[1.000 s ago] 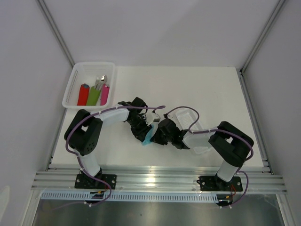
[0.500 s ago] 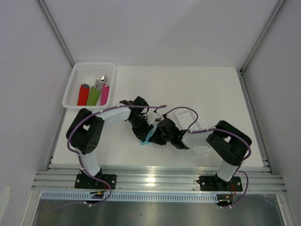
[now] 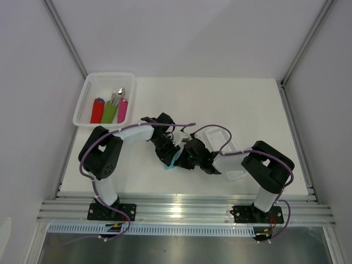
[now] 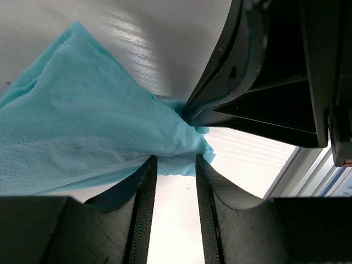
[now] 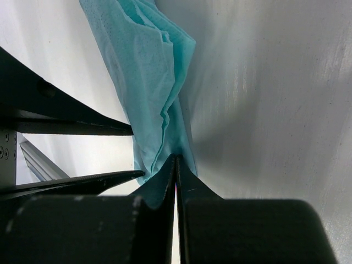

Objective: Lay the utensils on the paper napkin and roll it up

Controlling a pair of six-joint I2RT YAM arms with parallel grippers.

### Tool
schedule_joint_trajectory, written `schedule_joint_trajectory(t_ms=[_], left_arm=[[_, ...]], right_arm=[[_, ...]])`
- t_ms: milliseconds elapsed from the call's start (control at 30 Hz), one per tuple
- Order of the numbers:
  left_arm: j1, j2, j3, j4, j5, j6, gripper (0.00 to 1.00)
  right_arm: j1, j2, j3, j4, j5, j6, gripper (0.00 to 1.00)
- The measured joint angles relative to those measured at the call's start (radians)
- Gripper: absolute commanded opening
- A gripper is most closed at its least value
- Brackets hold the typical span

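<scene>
The teal paper napkin [image 3: 174,161] lies crumpled on the white table between both grippers, mostly hidden from above. It shows large in the left wrist view [image 4: 82,126] and the right wrist view [image 5: 148,82]. My right gripper [image 5: 176,158] is shut on the napkin's near edge, and it also appears in the left wrist view [image 4: 264,82]. My left gripper [image 4: 175,159] is open, its tips at the napkin's edge beside the right gripper. No loose utensils are in view.
A white basket [image 3: 91,96] at the back left holds red, green and pink rolls with silver tips. A clear plastic tray [image 3: 223,144] lies under the right arm. The table's front edge and a metal rail are close in front of the grippers.
The left arm has shifted slightly towards the right gripper, and less of the napkin shows from above. The right gripper has kept its hold.
</scene>
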Motion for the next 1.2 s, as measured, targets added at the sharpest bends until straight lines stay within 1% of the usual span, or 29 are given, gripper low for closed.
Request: schedule_joint_trajectory(t_ms=[433,633,900,1167,1200], left_arm=[[-0.001,0.002,-0.003,0.011,0.023,-0.003,0.38],[-0.005,0.002,-0.003,0.022,0.028,-0.008,0.38],[-0.007,0.002,-0.003,0.027,0.024,-0.009,0.38],[-0.013,0.002,-0.003,0.031,0.017,-0.009,0.39],[-0.014,0.002,-0.003,0.032,0.017,-0.009,0.39]], right_arm=[[0.003,-0.018,-0.002,-0.001,-0.003,0.001,0.00],[-0.003,-0.026,-0.050,0.044,-0.018,0.043,0.00],[-0.009,-0.030,-0.062,0.054,-0.023,0.072,0.00],[-0.023,-0.101,-0.087,0.017,-0.017,0.071,0.00],[-0.028,-0.113,-0.090,0.016,-0.016,0.071,0.01]])
